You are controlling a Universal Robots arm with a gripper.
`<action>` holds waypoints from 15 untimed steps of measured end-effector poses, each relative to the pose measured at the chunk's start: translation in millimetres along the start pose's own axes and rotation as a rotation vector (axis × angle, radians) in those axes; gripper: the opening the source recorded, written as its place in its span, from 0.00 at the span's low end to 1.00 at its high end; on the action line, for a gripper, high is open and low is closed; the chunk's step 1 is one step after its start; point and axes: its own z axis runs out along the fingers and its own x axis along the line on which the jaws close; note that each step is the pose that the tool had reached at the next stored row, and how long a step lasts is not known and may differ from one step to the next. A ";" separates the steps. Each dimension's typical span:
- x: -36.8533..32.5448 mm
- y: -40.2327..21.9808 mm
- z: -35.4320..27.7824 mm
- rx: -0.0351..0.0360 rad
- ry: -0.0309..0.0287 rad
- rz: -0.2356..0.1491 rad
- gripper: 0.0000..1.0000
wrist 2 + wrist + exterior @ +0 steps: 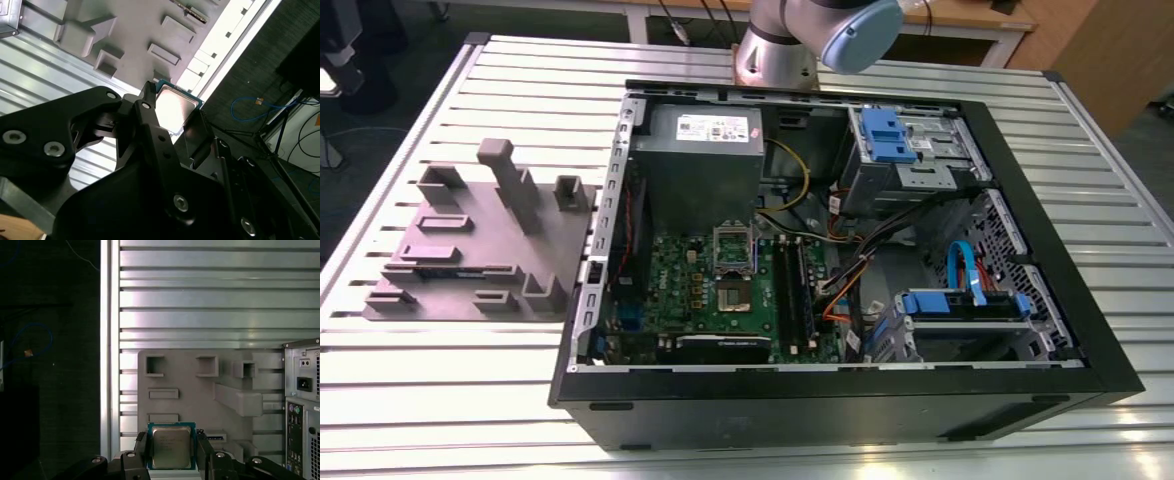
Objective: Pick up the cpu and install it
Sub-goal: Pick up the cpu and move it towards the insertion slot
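In both wrist views the cpu [171, 446] [175, 107], a flat square chip with a silver-grey top and a thin green edge, sits between my gripper's black fingers [141, 449]. My gripper [171, 452] is shut on the cpu and holds it flat, well above the grey plastic fixture [200, 390]. In the exterior view the open computer case [1067, 300] lies on the table, with the motherboard's socket [734, 250] near its middle. The arm's grey base [781, 50] rises behind the case.
The grey fixture with upright blocks [480, 240] stands at the exterior view's left of the case. A grey power supply [704, 130], blue drive brackets [887, 135] and cables crowd the case. The slatted metal table's edge [110, 340] borders dark floor.
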 end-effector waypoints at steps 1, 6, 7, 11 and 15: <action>0.0 0.1 -0.3 0.0000 0.0001 0.000 0.47; 0.0 0.7 -1.6 0.0003 0.0001 0.000 0.47; 0.0 0.8 -1.9 0.0003 0.0001 0.000 0.47; -0.3 1.4 -3.2 0.0004 0.0000 0.000 0.47; -3.0 1.4 -3.1 0.0005 0.0000 0.000 0.47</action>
